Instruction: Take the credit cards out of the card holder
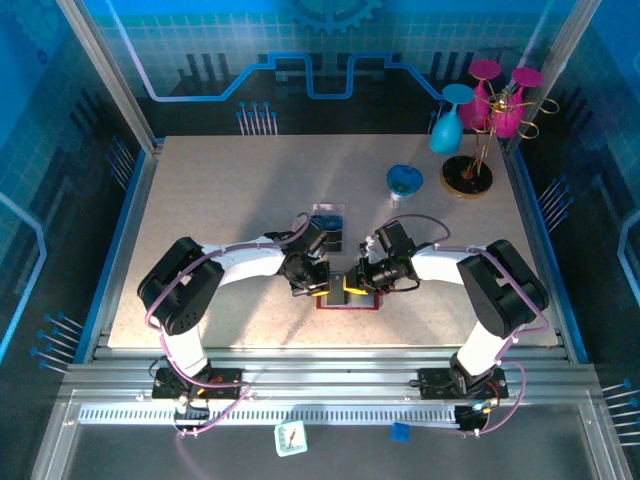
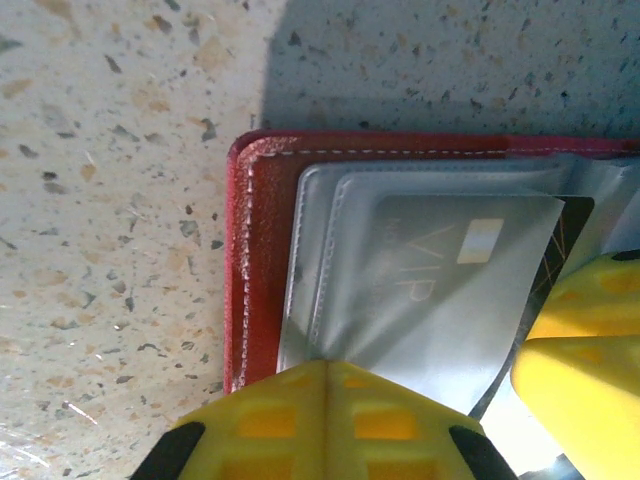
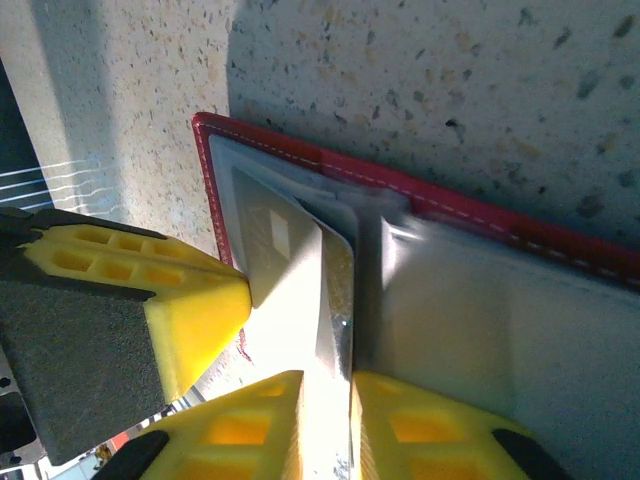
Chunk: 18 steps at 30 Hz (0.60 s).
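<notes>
card holder (image 1: 350, 300) open flat at 6 o'clock on table (image 1: 220, 220) | left gripper (image 2: 325, 420) jaws together, pressing its 9 o'clock half, likely pinning it for you | right gripper (image 3: 327, 430) from 3 o'clock, jaws barely apart astride what looks like a credit card (image 3: 285, 250) edge; grip: cannot tell

Readable txt: one word, "VIP".
Left wrist view: "VIP" in big pale letters on a silver-grey card (image 2: 430, 275), next to a small pale-yellow patch (image 2: 478, 241), seen thru a clear sleeve (image 2: 340, 300) of the red card holder (image 2: 262, 250). A finer line under the word is too blurred to read. Right wrist view: card faces washed out by glare, print illegible. Top view: backdrop (image 1: 330, 40) has gear & circuit-line graphics, no legible letters or nos.
</notes>
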{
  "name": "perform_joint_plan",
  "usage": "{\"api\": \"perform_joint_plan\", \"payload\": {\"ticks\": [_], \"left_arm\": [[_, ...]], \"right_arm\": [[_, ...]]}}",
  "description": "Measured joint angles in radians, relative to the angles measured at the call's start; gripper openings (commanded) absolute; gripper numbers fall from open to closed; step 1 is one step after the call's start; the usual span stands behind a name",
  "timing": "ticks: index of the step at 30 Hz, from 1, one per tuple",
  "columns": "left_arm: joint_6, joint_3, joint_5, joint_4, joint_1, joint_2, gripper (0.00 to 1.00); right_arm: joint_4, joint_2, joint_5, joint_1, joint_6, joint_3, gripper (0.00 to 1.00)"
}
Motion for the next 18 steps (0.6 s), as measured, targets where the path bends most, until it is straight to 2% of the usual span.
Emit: {"api": "perform_joint_plan", "payload": {"ticks": [10, 18], "left_arm": [[0.000, 0.000, 0.000, 0.000, 0.000, 0.000, 0.00], [0.000, 0.005, 0.002, 0.002, -0.001, 0.005, 0.00]], "right_arm": [[0.001, -0.009, 0.000, -0.005, 0.003, -0.010, 0.10], [-0.003, -0.019, 0.000, -0.025, -0.003, -0.013, 0.08]]}}
